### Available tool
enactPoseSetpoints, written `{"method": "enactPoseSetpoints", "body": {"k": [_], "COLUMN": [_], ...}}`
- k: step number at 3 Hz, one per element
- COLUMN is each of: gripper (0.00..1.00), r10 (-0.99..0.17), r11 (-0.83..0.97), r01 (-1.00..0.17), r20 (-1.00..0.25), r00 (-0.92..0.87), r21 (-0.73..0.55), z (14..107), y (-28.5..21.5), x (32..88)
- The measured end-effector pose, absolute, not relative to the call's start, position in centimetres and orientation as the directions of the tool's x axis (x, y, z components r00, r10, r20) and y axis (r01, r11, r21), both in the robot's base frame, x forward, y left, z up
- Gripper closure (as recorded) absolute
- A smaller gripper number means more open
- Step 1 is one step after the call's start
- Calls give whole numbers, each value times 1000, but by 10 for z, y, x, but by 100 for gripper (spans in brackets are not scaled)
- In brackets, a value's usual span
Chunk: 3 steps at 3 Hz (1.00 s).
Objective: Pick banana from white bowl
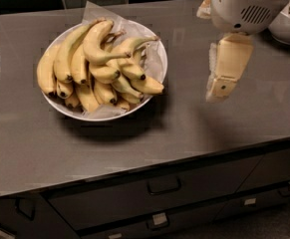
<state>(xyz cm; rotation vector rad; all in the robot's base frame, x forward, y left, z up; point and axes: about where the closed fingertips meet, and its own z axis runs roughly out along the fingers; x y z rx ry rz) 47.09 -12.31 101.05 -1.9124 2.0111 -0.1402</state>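
Camera view: gripper (218,90) (beige) near bowl (104,117)

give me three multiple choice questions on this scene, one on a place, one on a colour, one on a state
1. Where is the end effector?
A) over the bowl
B) right of the bowl, above the counter
C) inside the bowl
2. What colour is the bowl?
A) white
B) blue
C) red
3. The top banana is:
A) gripped
B) lying in the bowl
C) on the counter
Answers: B, it hangs over the counter to the bowl's right; A, its rim is white; B, it rests on the pile, nothing touching it.
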Motion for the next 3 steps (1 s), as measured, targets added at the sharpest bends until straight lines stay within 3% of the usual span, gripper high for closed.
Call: {"method": "enactPoseSetpoints", "body": {"k": [1,3], "gripper": [0,0], "r10": [-982,-964], "r11": [78,-7], "r01": [-946,-935], "r20": [-190,-245], "r00": [-18,100], "r21": [-315,-356], "z": [1011,1036], "y": [-123,-55], "x": [471,494]}}
